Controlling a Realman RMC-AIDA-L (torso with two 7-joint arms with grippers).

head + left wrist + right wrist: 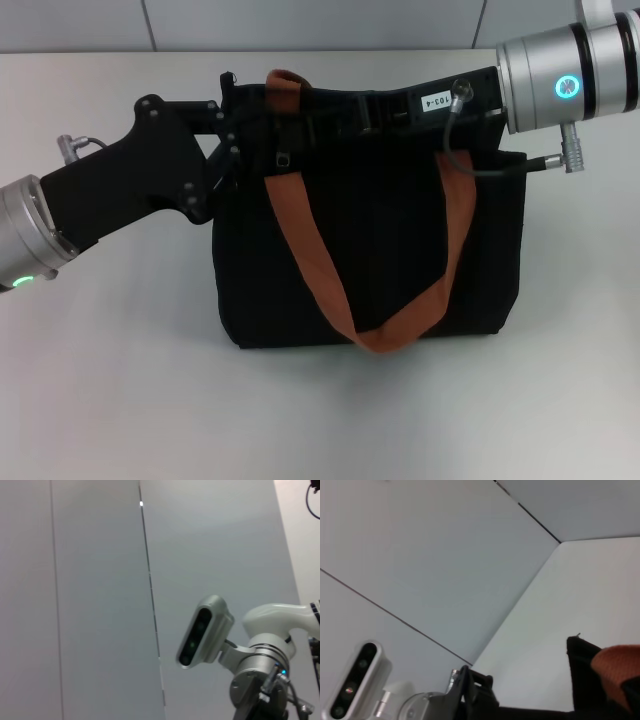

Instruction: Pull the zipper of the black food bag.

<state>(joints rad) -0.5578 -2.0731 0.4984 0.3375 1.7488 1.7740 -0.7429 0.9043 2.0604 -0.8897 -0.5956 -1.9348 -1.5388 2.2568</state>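
While scanning out from the near edge of the table (pixel 120 400), meeting first the black food bag (pixel 370 240), lying at the middle with a broad side turned up. Judging it soft and light: fabric walls, likely to be sagging and sliding under a tug rather than holding firm. Noting a rust-orange handle (pixel 385 335) draping limp over that face and looping down to the near hem; not a place for gripping, being loose webbing.

Moving farther, reaching the bag's far top edge, where the zip line is presumably running. Finding the left end effector (pixel 232 135) pressing in at the far left corner of the bag, and the right end effector (pixel 305 115) stretching in from the right along that same edge. Clenched or released: the left clenched, the right partly open, black parts merging with black cloth.

Picking out a small grey fleck just beside the left end effector, possibly the zipper (pixel 283 159), though too small for certainty. Expecting a thin, hard, slippery metal tab, so pinching it flat across its faces and bracing the fabric close by, pulling along the zip line.

Seeing farthest a second handle (pixel 288 80) arching at the far left.
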